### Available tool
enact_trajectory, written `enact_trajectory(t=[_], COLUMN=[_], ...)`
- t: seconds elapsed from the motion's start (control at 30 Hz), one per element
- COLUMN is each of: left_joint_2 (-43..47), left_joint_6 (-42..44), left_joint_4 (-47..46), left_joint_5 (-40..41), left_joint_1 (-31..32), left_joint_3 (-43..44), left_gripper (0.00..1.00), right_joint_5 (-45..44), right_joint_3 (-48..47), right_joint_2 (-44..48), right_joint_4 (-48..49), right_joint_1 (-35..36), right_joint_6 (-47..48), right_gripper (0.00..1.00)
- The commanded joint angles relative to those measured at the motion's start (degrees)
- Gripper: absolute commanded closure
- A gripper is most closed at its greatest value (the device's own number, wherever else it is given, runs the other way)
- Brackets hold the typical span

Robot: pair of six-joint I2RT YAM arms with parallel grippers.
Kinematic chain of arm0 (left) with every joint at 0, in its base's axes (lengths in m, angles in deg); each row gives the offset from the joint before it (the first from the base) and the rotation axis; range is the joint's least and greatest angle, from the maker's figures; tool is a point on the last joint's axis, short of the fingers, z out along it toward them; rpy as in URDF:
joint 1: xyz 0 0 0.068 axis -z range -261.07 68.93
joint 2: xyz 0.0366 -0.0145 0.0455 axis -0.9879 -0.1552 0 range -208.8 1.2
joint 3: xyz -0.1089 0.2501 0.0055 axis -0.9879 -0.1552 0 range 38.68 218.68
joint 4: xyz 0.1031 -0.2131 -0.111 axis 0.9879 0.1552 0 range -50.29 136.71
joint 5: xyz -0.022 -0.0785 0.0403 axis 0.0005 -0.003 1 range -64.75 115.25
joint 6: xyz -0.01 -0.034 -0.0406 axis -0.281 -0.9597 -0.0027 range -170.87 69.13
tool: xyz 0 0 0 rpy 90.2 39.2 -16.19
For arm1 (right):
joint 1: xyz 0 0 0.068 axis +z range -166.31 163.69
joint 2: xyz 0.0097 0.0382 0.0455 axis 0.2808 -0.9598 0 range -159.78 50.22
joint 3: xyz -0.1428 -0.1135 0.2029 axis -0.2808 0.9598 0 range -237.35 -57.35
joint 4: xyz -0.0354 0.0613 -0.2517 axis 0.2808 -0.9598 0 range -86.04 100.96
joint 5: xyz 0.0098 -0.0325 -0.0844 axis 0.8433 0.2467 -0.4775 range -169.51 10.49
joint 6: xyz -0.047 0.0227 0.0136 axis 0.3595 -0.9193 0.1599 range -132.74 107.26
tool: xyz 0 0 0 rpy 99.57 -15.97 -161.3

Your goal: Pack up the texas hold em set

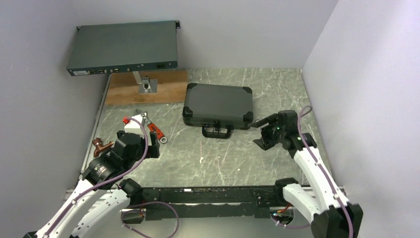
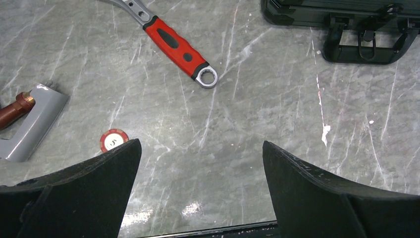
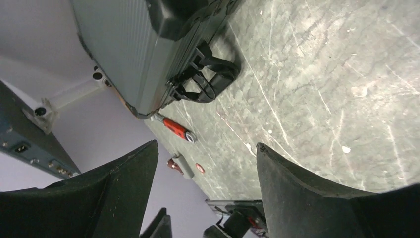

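Black hard shell, lid down: the case (image 1: 218, 105) lies flat in the middle of the surface (image 1: 237, 158), its handle (image 1: 216, 131) facing my arms. I judge it stiff, fairly heavy and slick on its panels, so the handle or a moulded corner is the place to grip. My right claw (image 3: 207, 146) hangs just beside its near right corner, jaws apart, holding nothing. My left claw (image 2: 200, 145) is spread wide and empty near one loose red chip (image 2: 114, 139), which looks thin and light; I'd pinch its rim.
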Motion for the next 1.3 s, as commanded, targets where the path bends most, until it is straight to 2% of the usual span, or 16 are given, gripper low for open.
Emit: enact_trajectory(t=[0.0,0.23,0.4,0.47,0.5,0.57,0.6,0.67,0.7,0.8,1.03,1.27], left_joint_2=[0.54,1.06,0.37,-1.18,-2.65,-7.67,-11.03,-18.29,-21.41,-29.39,-45.23,-55.68], left_joint_6=[0.94,0.74,2.37,6.56,8.34,9.4,9.95,11.23,11.65,13.68,17.07,17.08], left_joint_4=[-2.42,-2.29,-3.49,-5.51,-7.75,-10.53,-11.28,-11.82,-12.29,-15.07,-16.46,-17.64], left_joint_5=[-0.77,-0.37,-0.7,-5.61,-10.39,-14.34,-16.4,-19.32,-20.34,-21.79,-23.97,-26.48], left_joint_1=[-0.24,-0.24,-0.24,-0.24,-0.24,-0.24,-0.24,-0.28,-0.25,-0.24,-0.24,-1.34], left_joint_3=[-0.14,-0.23,-0.34,1.33,2.41,5.73,7.85,13.05,15.2,20.33,31.8,37.74], left_gripper=[0.01,0.01,0.01,0.01,0.01,0.01,0.01,0.01,0.03,0.05,0.06,0.08], right_joint_5=[-4.37,-7.87,-4.57,-3.35,-3.07,-2.68,-2.34,-1.36,-1.4,-1.75,0.24,-0.5], right_joint_3=[0.21,-6.51,-14.91,-20.02,-22.72,-27.12,-28.72,-30.97,-31.73,-32.76,-29.03,-19.87], right_joint_2=[6.67,5.42,-2.91,-8.61,-11.56,-17.06,-19.44,-23.65,-25.55,-30.99,-41.28,-41.31], right_joint_4=[-7.3,-6.22,1.53,3.04,3.19,3.08,3.5,4.8,5.09,5.52,5.19,5.11], right_joint_1=[-0.25,-0.27,-0.25,-0.15,-0.14,-0.16,-0.14,-0.23,-0.19,-0.23,-0.27,-0.17], right_joint_6=[4.29,15.6,23.77,26.22,27.16,28.6,29.29,29.79,29.99,30.71,34.05,35.53], right_gripper=[0.25,0.34,0.52,0.59,0.64,0.72,0.79,0.87,0.91,0.99,1.0,1.0])
